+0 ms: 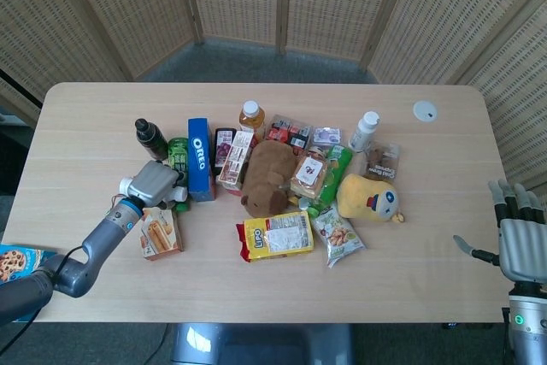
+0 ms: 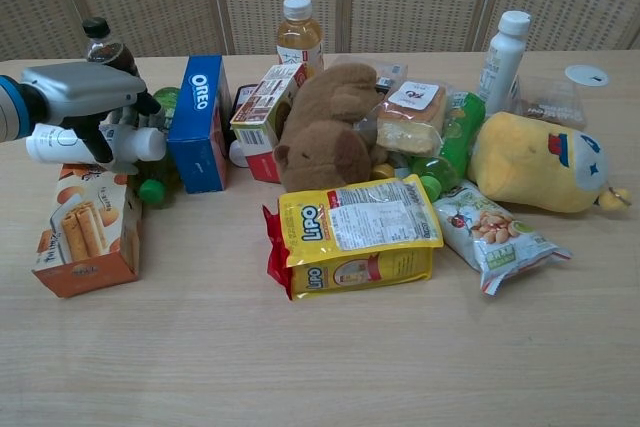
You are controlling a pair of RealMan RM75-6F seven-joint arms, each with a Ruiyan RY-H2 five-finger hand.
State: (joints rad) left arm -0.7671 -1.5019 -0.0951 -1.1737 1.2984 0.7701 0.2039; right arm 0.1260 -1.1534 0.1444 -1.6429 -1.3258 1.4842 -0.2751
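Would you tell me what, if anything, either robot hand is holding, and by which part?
The left robot hand grips the small white bottle around its middle; right holds nothing.

Right robot hand (image 1: 522,245) cut off below — cookie box (image 1: 17,262) perhaps too

Small white bottle (image 2: 95,142), lying sideways above orange snack box (image 2: 85,237), beside blue Oreo box (image 2: 199,122).

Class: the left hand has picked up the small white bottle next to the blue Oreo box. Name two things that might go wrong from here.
1. The left hand grips the small white bottle lying sideways, so it may slip from the fingers.
2. The green bottle and Oreo box stand close by; a sweep could topple them.
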